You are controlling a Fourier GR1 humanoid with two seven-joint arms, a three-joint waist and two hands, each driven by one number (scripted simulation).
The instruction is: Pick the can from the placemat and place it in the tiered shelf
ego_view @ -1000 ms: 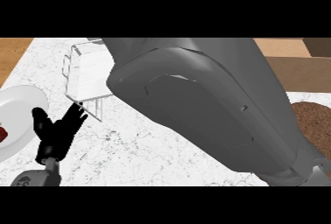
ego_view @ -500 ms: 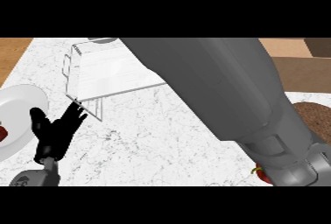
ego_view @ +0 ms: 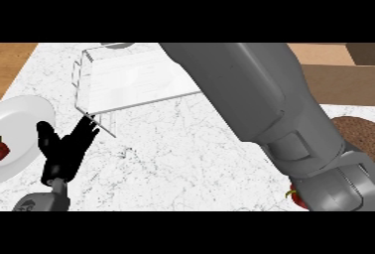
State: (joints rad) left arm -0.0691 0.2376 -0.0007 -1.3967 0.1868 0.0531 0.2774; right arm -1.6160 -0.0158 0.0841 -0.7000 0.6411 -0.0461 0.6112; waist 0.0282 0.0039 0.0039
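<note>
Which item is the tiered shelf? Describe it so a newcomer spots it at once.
On the white marble counter, look at the far left part, beside the big grey forearm. The tiered shelf is the boxy, see-through rack standing there, beyond the open left hand. Unlike the round white plate nearby, it is angular and transparent.

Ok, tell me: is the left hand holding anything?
No, the left hand stands open with straight fingers next to the white plate, nothing in it.
</note>
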